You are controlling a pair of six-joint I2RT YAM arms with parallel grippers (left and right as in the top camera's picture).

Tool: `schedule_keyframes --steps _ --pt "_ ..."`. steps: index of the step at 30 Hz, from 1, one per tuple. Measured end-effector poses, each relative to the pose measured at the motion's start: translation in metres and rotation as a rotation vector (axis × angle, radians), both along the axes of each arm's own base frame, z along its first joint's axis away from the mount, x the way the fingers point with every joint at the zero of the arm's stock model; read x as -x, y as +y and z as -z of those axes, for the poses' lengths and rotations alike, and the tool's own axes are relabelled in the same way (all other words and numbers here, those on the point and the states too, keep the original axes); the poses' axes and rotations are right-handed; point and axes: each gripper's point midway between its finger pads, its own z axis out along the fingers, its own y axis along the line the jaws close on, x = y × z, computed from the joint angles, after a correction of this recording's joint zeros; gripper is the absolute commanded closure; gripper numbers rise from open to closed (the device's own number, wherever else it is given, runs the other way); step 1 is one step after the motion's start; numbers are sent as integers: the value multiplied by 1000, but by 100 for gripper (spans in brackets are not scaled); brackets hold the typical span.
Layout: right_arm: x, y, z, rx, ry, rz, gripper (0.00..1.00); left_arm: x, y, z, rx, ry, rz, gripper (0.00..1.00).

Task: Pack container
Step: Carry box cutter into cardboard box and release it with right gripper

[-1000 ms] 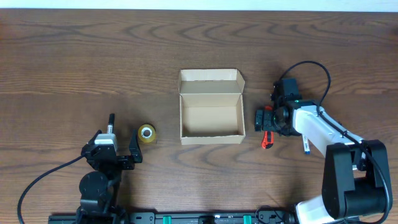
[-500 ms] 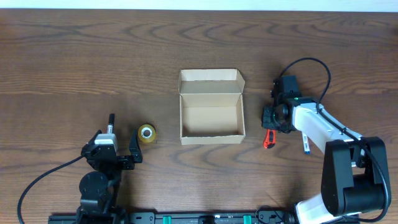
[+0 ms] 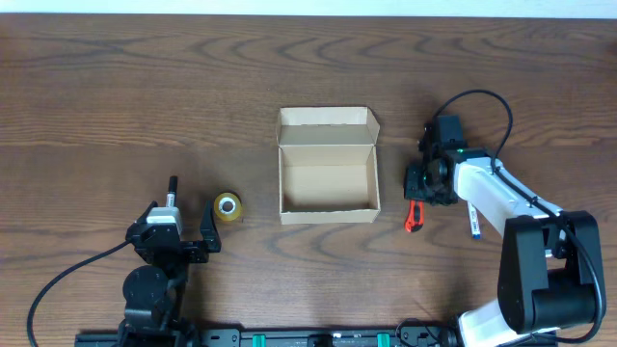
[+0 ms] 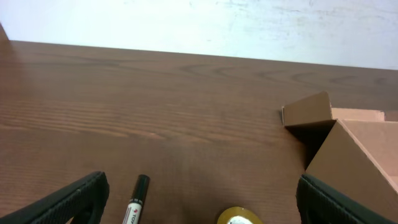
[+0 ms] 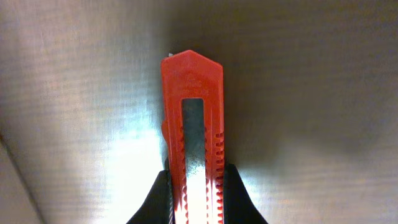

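Right wrist view: the right gripper point(image 5: 199, 200) is clamped on a red cutter point(image 5: 193, 124), just right of the open box point(image 3: 327, 183) mid-tabletop. The box looks light and thin-walled; hold its side walls. The left gripper point(image 4: 199, 208) is spread wide.

a tan cardboard box point(image 3: 328, 188) sits open in the middle of a dark wooden table point(image 3: 145, 87), its flap lid folded back on the far side. to its left, well apart, a small yellowish tape roll point(image 3: 228, 205) lies flat. further left lies a black marker point(image 3: 173, 187), just ahead of the left gripper point(image 3: 176, 229), whose fingers stand wide apart, one of them near the tape roll. right of the box, the right gripper point(image 3: 421, 185) is down over the far end of a red cutter point(image 3: 414, 218), which lies near the box's right wall. a blue pen point(image 3: 473, 224) lies just beside the white right arm point(image 3: 492, 198).
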Motion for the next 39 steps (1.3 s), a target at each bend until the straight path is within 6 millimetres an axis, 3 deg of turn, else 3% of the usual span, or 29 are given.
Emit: schedule_keyframes --steps 2,4,9,11,13,18,24,30,39 --pt "3 2 -8 -11 12 -5 99 0 0 0 0 0 0 5" --pt "-5 5 -29 -21 -36 -22 99 0 0 0 0 0 0 5" --pt "-36 31 -117 -58 -288 -112 99 0 0 0 0 0 0 5" --pt "-37 50 -147 -82 -373 -196 99 0 0 0 0 0 0 4" --pt "-30 71 -162 -111 -414 -308 99 0 0 0 0 0 0 5" --pt "11 141 -162 -177 -403 -727 99 0 0 0 0 0 0 5" --pt "47 189 -163 -172 -454 -1144 99 0 0 0 0 0 0 5" --pt "49 205 -169 -107 -564 -1397 99 0 0 0 0 0 0 4" --pt "24 202 -176 -10 -665 -1447 99 0 0 0 0 0 0 5"
